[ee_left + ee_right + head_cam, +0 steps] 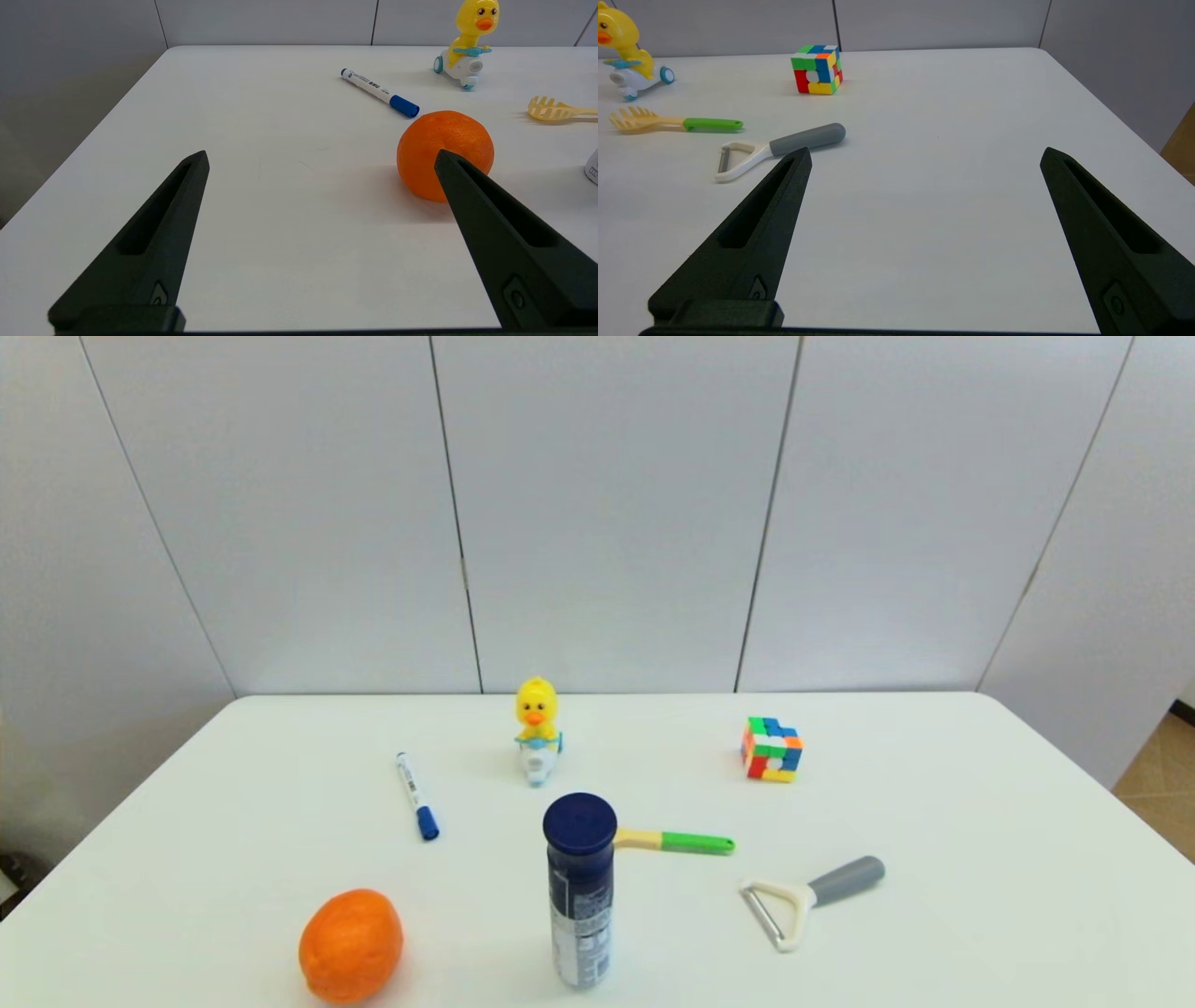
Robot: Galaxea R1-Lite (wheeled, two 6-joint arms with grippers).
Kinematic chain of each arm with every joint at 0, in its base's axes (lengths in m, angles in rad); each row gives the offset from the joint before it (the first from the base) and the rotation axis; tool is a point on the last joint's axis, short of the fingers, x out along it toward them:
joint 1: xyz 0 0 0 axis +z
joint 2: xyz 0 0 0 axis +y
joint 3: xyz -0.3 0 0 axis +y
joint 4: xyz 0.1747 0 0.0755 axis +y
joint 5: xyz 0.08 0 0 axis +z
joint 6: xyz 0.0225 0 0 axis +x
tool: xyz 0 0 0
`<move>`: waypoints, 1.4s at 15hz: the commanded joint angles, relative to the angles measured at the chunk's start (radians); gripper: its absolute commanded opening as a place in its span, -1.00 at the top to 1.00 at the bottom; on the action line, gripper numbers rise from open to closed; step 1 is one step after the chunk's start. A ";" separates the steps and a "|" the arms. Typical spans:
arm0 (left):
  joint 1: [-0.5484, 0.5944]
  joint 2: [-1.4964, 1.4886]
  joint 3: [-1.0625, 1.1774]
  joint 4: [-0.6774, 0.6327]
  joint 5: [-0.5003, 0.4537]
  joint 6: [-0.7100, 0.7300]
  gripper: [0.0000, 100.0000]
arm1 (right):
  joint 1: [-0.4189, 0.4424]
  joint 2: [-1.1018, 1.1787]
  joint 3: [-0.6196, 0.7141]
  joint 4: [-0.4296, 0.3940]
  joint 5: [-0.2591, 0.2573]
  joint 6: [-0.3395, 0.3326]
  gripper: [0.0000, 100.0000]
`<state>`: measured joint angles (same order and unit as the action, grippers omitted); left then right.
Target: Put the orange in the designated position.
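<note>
Looks like a lab or test room set up for robot trials. Plain white table [980, 803] against bare grey wall panels [607, 513], nothing domestic around. Beyond the wide-open left gripper [322, 158], unrelated props laid well apart: orange [439, 144], marker [378, 92], toy duck [467, 42]. Ahead of the wide-open right gripper [924, 156], a puzzle cube [816, 69], peeler [780, 149], pasta fork [672, 123].
</note>
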<state>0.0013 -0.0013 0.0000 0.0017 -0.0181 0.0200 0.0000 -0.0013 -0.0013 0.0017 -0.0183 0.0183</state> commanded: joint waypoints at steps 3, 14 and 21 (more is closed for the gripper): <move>0.000 0.001 0.000 0.001 0.018 -0.002 -1.00 | 0.000 0.001 0.000 0.000 0.000 0.000 -1.00; -0.010 0.366 -0.376 0.003 0.013 0.011 -1.00 | 0.000 0.001 0.000 0.000 0.000 0.000 -1.00; -0.063 0.762 -0.721 0.009 0.012 0.031 -1.00 | 0.000 0.001 0.001 0.000 0.000 0.000 -1.00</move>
<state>-0.0443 0.5609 -0.5930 0.0109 -0.0066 0.0496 0.0000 -0.0013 -0.0013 0.0017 -0.0181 0.0187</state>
